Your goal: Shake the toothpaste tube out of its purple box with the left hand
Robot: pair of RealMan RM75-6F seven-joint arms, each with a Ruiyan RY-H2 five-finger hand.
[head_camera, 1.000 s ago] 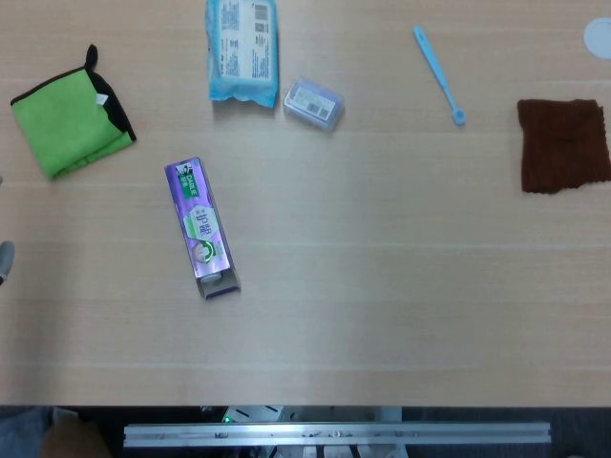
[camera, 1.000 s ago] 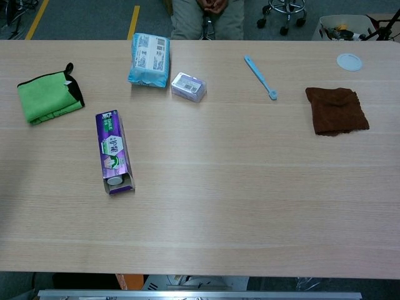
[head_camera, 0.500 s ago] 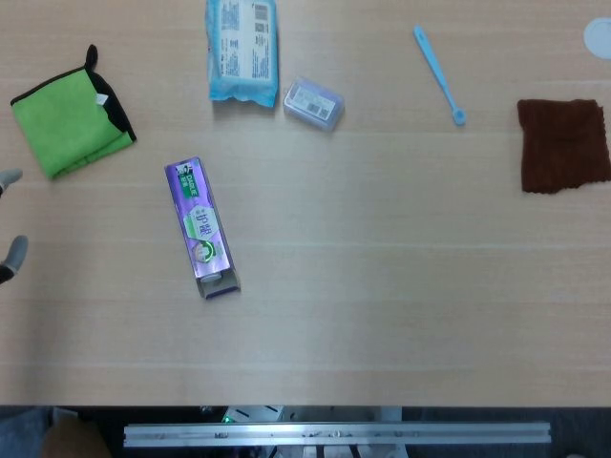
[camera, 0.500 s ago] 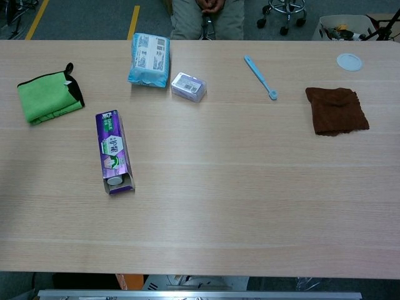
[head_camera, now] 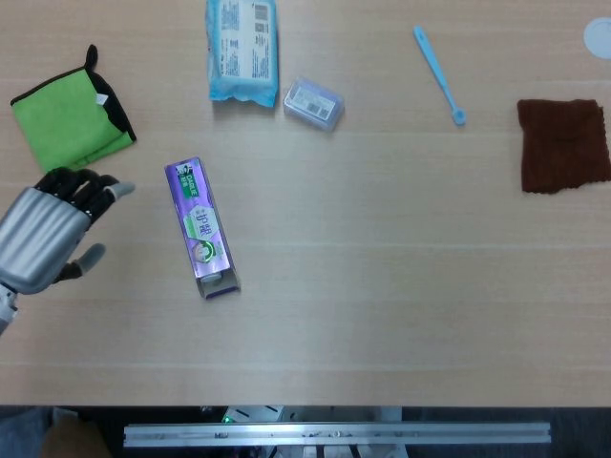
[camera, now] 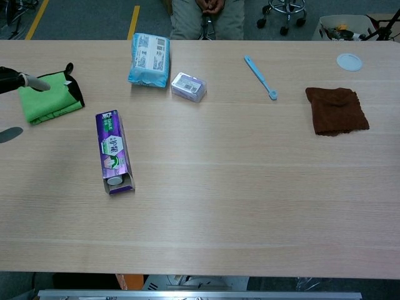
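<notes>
The purple toothpaste box (head_camera: pixel 201 227) (camera: pixel 113 150) lies flat on the table, left of centre, its open end toward the near edge. The white cap of the toothpaste tube (camera: pixel 114 181) shows inside that open end. My left hand (head_camera: pixel 50 234) hovers to the left of the box, apart from it, holding nothing, fingers spread and pointing toward the box. In the chest view only its fingertips (camera: pixel 15 80) show at the left edge. My right hand is out of both views.
A green cloth (head_camera: pixel 69 114) lies just behind the left hand. A blue wipes pack (head_camera: pixel 242 48), a small clear case (head_camera: pixel 313 102), a blue spoon (head_camera: pixel 438 73), a brown cloth (head_camera: pixel 563 143) and a white lid (camera: pixel 349 61) sit further back and right.
My left hand has come in from the left edge toward the purple box; a second ago only a fingertip showed. The box has not moved.
</notes>
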